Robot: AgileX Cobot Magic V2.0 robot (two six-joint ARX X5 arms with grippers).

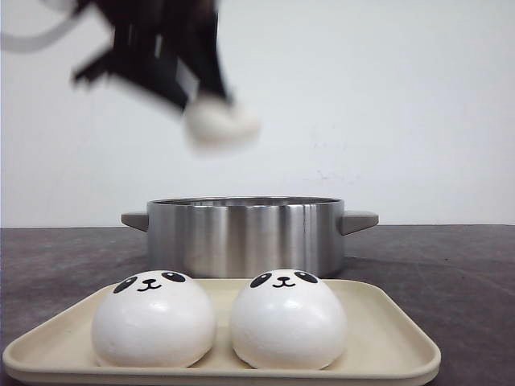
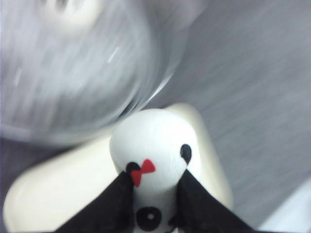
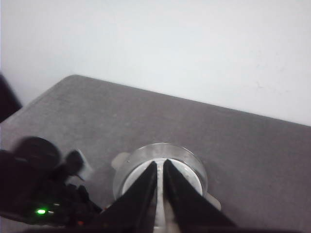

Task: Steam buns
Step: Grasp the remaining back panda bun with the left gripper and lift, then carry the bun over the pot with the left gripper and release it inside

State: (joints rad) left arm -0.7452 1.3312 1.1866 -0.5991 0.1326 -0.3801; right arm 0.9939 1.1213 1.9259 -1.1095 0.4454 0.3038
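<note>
The grey table (image 1: 451, 265) stretches out ahead of me to a plain white wall (image 1: 386, 96). On it, in the middle, stands the steel pot (image 1: 245, 233), round and shiny, with a grey handle on each side. From my right wrist I look down on the same pot (image 3: 192, 167) from above and some way off.

In front of the pot, nearest the front camera, lies the cream tray (image 1: 386, 338) with rounded corners. Two buns (image 1: 153, 320) sit on it side by side, very close together, the second bun (image 1: 288, 320) to the right of the first. Both are white domes with black panda eyes, a small nose and a smile facing the camera.

My left hand (image 1: 205, 100) is up in the air above the pot's left half, blurred in the front view. Its black fingers (image 2: 114, 204) are pressed against both sides of a third bun (image 2: 153, 145), which I hold clear of the table. This one has a small red bow beside one black ear, and an eye shows between the fingers. Below it, in my left wrist view, I see the tray (image 2: 58, 194) and the blurred pot (image 2: 73, 73).

My right hand (image 3: 160, 167) holds nothing; its two dark fingers (image 3: 141, 194) lie nearly together, with only a thin gap between them.
</note>
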